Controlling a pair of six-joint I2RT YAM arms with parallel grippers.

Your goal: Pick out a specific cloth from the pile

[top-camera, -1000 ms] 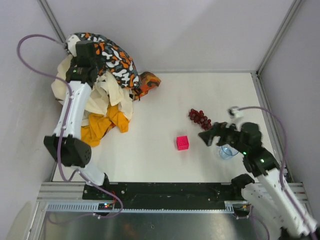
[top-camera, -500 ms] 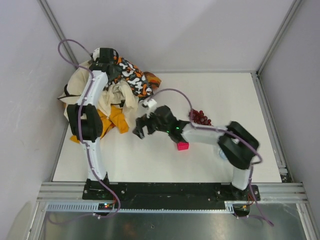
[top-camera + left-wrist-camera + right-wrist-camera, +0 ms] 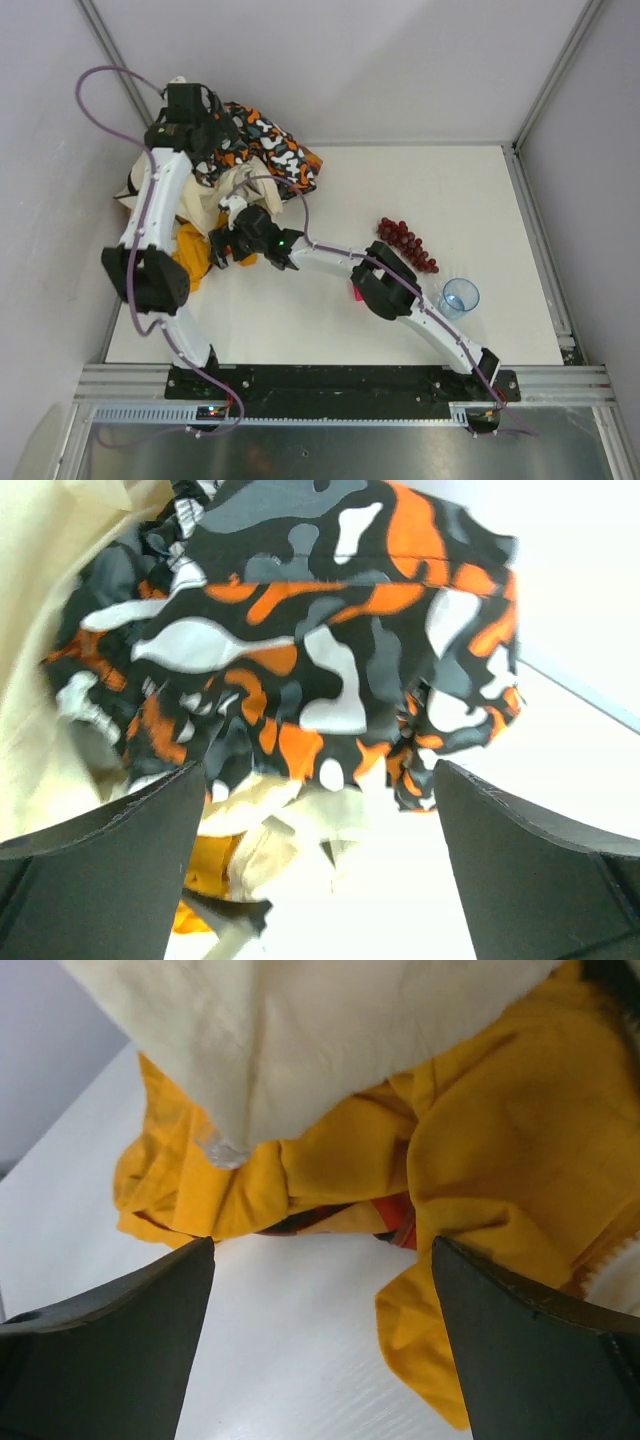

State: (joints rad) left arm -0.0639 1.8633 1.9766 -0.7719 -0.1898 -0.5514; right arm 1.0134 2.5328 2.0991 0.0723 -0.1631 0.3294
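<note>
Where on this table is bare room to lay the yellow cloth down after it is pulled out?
Widest bare table: far right, between the grapes and the back wall. A smaller patch lies near centre, left of the right arm. Crowded: the far-left corner, with the pile, mustard-yellow cloth, left gripper and right gripper.

A white counter sits inside pale grey walls. On its right side lies a bunch of small dark red balls, like grapes. Near them, closer to the front, a clear blue cup stands upright. Left of the cup, a bit of a pink cube peeks out, mostly hidden.
</note>
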